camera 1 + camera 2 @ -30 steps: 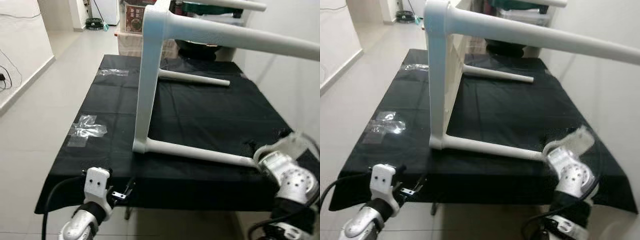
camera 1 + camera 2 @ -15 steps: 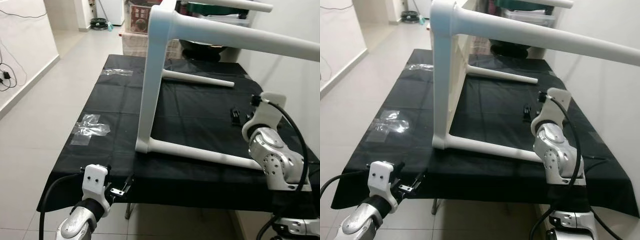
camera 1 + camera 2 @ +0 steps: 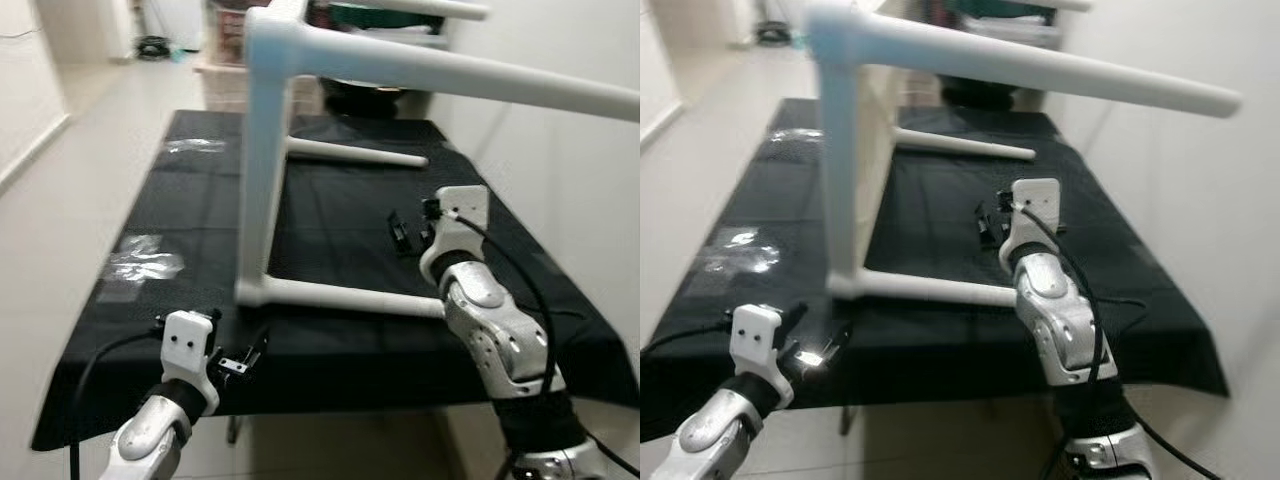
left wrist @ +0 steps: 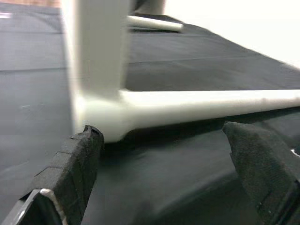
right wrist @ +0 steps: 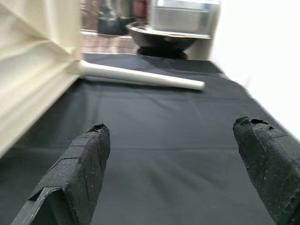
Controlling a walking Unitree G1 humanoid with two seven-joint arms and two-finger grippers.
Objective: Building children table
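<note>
Head views: White children table (image 3: 262, 180) lying on its side on the desk (image 3: 190, 200), covered in black cloth; near leg flat along the front edge, another leg projecting overhead toward the right. Judged to be tipped this way to expose the underside. Attached white leg (image 3: 355, 154) lying at the far end of the desk, well apart from both tools. Left tool (image 3: 243, 361) hovering at the front edge, just short of the near corner joint, fingers apart. Right tool (image 3: 405, 232) raised over the desk beyond the flat leg, pointed toward the far leg, fingers spread, empty. Clear tape patches (image 3: 142, 265) on the cloth, likely pinning it against slip. Pale tiled floor (image 3: 60, 190) on the left, white wall (image 3: 560, 180) close on the right, storage clutter beyond the far end.

Left wrist view: Corner joint (image 4: 101, 112) of the children table just ahead of the two black pads (image 4: 77, 159), set wide, gripping nothing. Far leg visible beyond.

Right wrist view: Pads (image 5: 79, 164) wide apart above bare black cloth. Far leg (image 5: 140, 76) lying ahead; ribbed tabletop underside (image 5: 33, 70) alongside. Dark round basin (image 5: 164, 40) and a grey container beyond the desk.
</note>
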